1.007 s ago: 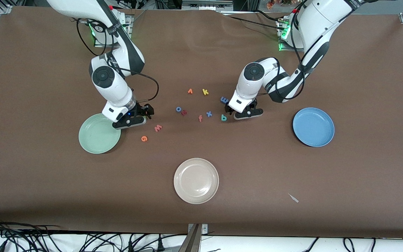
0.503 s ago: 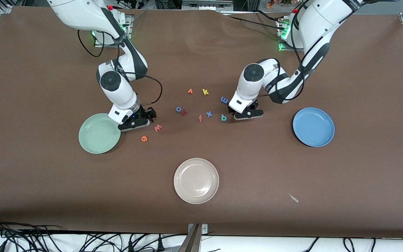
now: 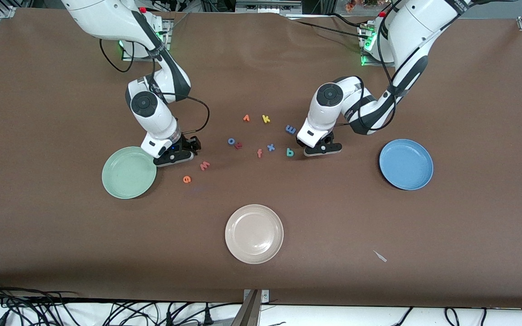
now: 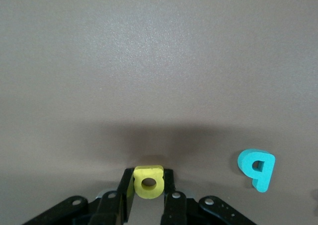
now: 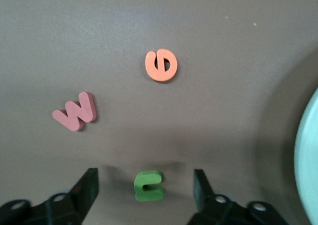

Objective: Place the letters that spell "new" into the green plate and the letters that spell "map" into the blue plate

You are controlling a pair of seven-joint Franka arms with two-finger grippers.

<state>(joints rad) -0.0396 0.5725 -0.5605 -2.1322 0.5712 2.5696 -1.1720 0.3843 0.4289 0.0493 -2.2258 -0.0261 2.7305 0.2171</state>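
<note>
My left gripper [image 4: 147, 186] is down at the table, shut on the yellow a [image 4: 148, 175]. The teal p [image 4: 256, 169] lies beside it, and the blue m [image 3: 291, 130] lies farther from the front camera. My right gripper [image 5: 145, 179] is open, low beside the green plate [image 3: 125, 174], with the green n [image 5: 149, 186] on the table between its fingers, untouched. The salmon w [image 5: 75, 112] and the orange e [image 5: 161, 65] lie just past it. The blue plate [image 3: 406, 164] sits toward the left arm's end. Neither plate has a letter in it.
A beige plate [image 3: 254, 233] lies nearer the front camera, mid-table. Loose letters sit between the arms: orange angular letter [image 3: 246, 118], yellow k [image 3: 266, 119], blue o [image 3: 231, 141], pink f [image 3: 259, 153], blue x [image 3: 270, 147]. A small scrap [image 3: 380, 256] lies near the front.
The left gripper's fingers have closed onto the yellow a. The right gripper has shifted off the green plate's rim toward the w, and its fingers have narrowed slightly.
</note>
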